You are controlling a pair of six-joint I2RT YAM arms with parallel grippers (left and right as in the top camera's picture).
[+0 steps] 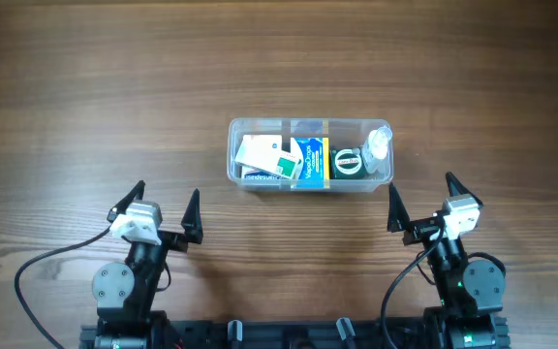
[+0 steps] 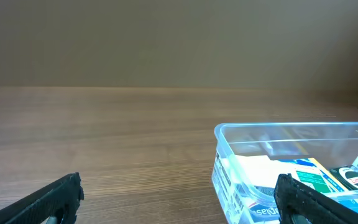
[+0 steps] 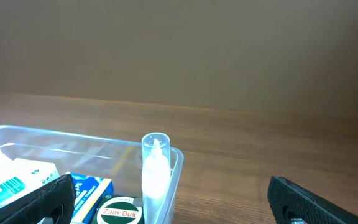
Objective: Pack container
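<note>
The clear plastic container sits at the middle of the table. It holds a white and green box, a blue and yellow box, a round green Zam-Buk tin and a small clear bottle at its right end. My left gripper is open and empty near the front edge, left of the container. My right gripper is open and empty, in front of the container's right end. The container also shows in the left wrist view and in the right wrist view, with the bottle upright inside.
The wooden table spreads on all sides of the container. Black cables run from the arm bases at the front edge.
</note>
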